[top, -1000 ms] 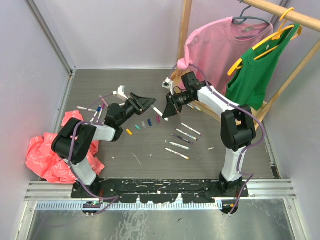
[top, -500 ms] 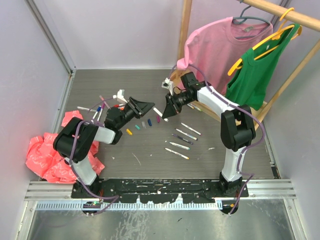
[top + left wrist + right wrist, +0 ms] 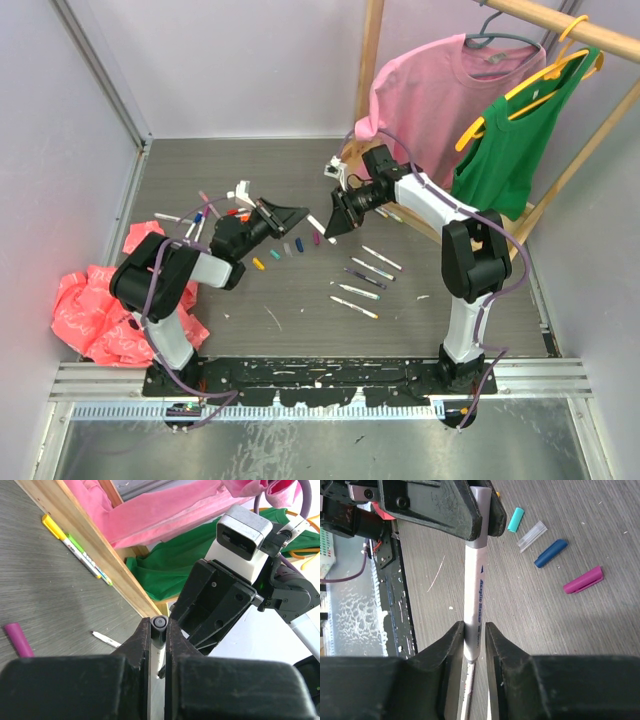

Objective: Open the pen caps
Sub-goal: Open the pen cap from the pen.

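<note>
Above the middle of the surface (image 3: 250,170), both sets of my fingers meet at one pen (image 3: 473,605), held off the wood. My left fingers (image 3: 139,645) are clenched on its grey cap (image 3: 159,624), whose round end shows between them. My right fingers (image 3: 451,650) stand slightly open around the white barrel further along, with the printed lettering facing my wrist camera. On the surface near the pen lie loose caps: a teal cap (image 3: 516,519), a clear cap (image 3: 532,534), a blue cap (image 3: 551,553) and a magenta cap (image 3: 583,579). Several uncapped pens (image 3: 365,275) lie side by side to the right. A yellow pen (image 3: 65,539) rests along the wooden frame (image 3: 95,555).
</note>
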`<action>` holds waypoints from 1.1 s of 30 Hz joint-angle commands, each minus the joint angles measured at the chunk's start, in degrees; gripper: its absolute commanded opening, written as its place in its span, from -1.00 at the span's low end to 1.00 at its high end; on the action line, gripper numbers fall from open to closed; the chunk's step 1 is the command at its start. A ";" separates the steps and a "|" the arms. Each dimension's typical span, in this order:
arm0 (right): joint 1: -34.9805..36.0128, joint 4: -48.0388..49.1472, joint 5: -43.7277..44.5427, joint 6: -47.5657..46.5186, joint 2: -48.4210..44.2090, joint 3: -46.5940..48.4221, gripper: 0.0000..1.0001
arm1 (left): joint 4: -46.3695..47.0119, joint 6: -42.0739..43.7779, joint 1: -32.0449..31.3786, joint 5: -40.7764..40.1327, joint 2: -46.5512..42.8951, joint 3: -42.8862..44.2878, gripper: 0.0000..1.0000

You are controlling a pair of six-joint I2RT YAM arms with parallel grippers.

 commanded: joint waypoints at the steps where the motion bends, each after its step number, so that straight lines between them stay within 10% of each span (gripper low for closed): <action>1: 0.34 2.94 -0.81 1.24 -2.94 -0.67 -0.33 | 5.53 2.08 -1.15 0.60 -0.61 -0.50 -1.00; 9: 1.63 4.06 0.82 2.49 -3.33 -1.05 -0.28 | 5.08 3.85 -2.87 -0.10 -0.74 0.20 -1.00; 18: 1.86 1.42 1.31 0.72 -2.20 0.12 -0.98 | 3.81 4.13 -0.35 -1.28 -1.72 5.21 -1.00; 33: 1.07 -3.93 4.97 -5.59 -7.05 -1.78 -0.98 | -23.00 16.91 8.47 -8.25 -17.52 17.19 -1.00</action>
